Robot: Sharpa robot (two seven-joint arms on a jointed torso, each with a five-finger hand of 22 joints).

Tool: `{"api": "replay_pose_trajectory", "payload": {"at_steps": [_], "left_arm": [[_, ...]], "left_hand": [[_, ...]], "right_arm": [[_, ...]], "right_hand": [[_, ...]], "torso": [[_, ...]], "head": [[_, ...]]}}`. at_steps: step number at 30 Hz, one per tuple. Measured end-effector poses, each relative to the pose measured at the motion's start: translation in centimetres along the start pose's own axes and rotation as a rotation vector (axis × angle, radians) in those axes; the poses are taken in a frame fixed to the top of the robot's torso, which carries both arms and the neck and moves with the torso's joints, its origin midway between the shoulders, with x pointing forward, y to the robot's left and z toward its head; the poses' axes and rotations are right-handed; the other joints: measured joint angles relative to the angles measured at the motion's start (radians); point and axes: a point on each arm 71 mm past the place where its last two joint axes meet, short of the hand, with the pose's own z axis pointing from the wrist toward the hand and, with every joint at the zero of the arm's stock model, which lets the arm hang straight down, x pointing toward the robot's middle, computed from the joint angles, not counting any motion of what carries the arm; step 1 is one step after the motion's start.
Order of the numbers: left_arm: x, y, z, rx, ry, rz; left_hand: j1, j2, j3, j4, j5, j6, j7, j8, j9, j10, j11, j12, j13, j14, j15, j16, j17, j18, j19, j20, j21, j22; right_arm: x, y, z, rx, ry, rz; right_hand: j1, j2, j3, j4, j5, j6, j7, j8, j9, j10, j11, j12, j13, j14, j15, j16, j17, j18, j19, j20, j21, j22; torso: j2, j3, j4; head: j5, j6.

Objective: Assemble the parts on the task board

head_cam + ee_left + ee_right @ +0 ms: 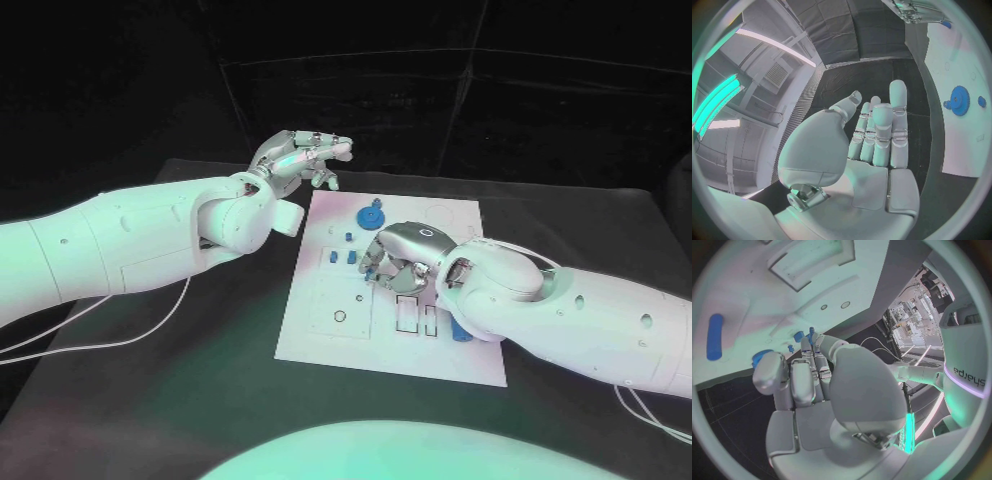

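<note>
Head view: from above and behind, facing down and forward at the black table (216, 400), far enough to take in the whole flat white rectangular task board (447, 350) and both arms. Left wrist view: from close behind the silver many-fingered left hand (873, 135), facing past it over the table toward the board's edge with its large round blue toothed gear (959, 100), also seen from the head (371, 214). Right wrist view: from close behind the silver right hand (811, 375), facing the board surface (767, 305) at short range, shared with the head view.

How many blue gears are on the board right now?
2: a large blue gear and a small one against it lie at the task board's far end, clear of both hands. The right hand may hide others.
</note>
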Motion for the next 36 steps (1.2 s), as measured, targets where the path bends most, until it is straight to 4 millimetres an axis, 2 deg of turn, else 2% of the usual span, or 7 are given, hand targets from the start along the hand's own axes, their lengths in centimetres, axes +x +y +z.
{"api": "replay_pose_trajectory", "payload": {"at_steps": [9, 19, 36], "left_arm": [[0.1, 0.0, 0.1, 0.000, 0.002, 0.000], [0.0, 0.0, 0.1, 0.000, 0.000, 0.001], [-0.1, 0.0, 0.1, -0.002, -0.004, 0.002]], "left_hand": [[0.000, 0.000, 0.000, 0.000, 0.000, 0.000, 0.000, 0.000, 0.000, 0.000, 0.000, 0.000, 0.000, 0.000, 0.000, 0.000, -0.001, 0.000, 0.000, 0.000, 0.000, 0.000], [0.000, 0.000, -0.004, 0.003, 0.000, 0.000, 0.000, 0.000, 0.000, 0.000, 0.000, 0.004, 0.000, -0.003, -0.003, 0.000, -0.003, 0.000, 0.000, 0.000, -0.003, -0.002], [-0.004, 0.004, -0.021, 0.010, 0.000, 0.000, 0.000, 0.000, 0.000, -0.006, 0.001, 0.007, 0.002, -0.004, -0.004, 0.000, -0.007, 0.000, -0.003, 0.003, -0.009, -0.006]], "right_arm": [[1.4, 0.9, 0.5, -0.021, 0.029, -0.005], [1.9, 1.2, 0.5, -0.033, 0.050, -0.013], [2.6, 1.5, 0.6, -0.035, 0.094, -0.020]], "right_hand": [[0.000, 0.000, 0.000, 0.000, 0.000, 0.000, 0.000, 0.000, 0.000, 0.000, 0.000, -0.002, -0.001, 0.000, 0.000, 0.000, 0.000, 0.000, 0.000, 0.000, 0.000, 0.000], [-0.005, -0.005, 0.003, -0.003, 0.000, 0.000, 0.000, -0.004, 0.000, -0.002, 0.002, -0.005, 0.000, 0.000, 0.000, 0.000, 0.000, 0.000, 0.000, 0.000, 0.000, 0.001], [-0.009, -0.001, 0.003, -0.004, 0.003, -0.004, 0.003, -0.004, -0.001, -0.002, 0.002, -0.005, 0.000, 0.000, 0.000, 0.000, 0.000, 0.000, 0.000, 0.000, 0.000, 0.001]], "torso": [[-0.001, 0.0006, -0.0012], [-0.001, 0.0007, -0.0016], [-0.001, -0.0001, -0.0011]], "head": [[0.006, -0.006], [0.013, -0.009], [0.016, -0.015]]}}
